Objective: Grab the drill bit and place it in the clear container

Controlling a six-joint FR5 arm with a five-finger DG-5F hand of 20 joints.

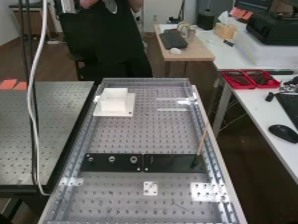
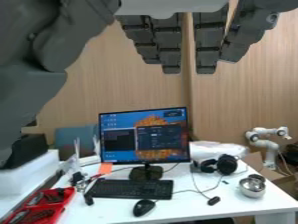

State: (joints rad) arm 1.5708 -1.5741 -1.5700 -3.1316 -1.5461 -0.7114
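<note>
"What lay before you in the high view?"

"Your bench (image 1: 120, 135) had two dark plates (image 1: 174, 164) set end to end across it, and three round fittings (image 1: 112, 159) sat on one of them. A thin brown stick (image 1: 201, 142) leaned up from the far end of the other plate. Beyond them you had a white block (image 1: 114, 97) on a white base (image 1: 128, 111), and nearer you a small light plate (image 1: 150, 188) lay flat. Two red trays (image 1: 251, 79) of dark items rested on the white desk (image 1: 256, 105)"

"And where were your drill bit and clear container?"

"I couldn't tell you for certain which things those were, so I won't place them for you"

"How about the wrist view, then?"

"Your hand (image 2: 171, 45) was released, its fingers pointing out level and spread a little apart, gripping nothing. Past it you saw the desk, where a monitor (image 2: 143, 135) stood behind a keyboard (image 2: 131, 189), with a mouse (image 2: 144, 207) just beside the keyboard. Headphones (image 2: 226, 164) and a metal bowl (image 2: 253, 185) sat near each other, and the red trays lay there too. A small white robot arm (image 2: 267, 147) stood beyond the desk"
</note>
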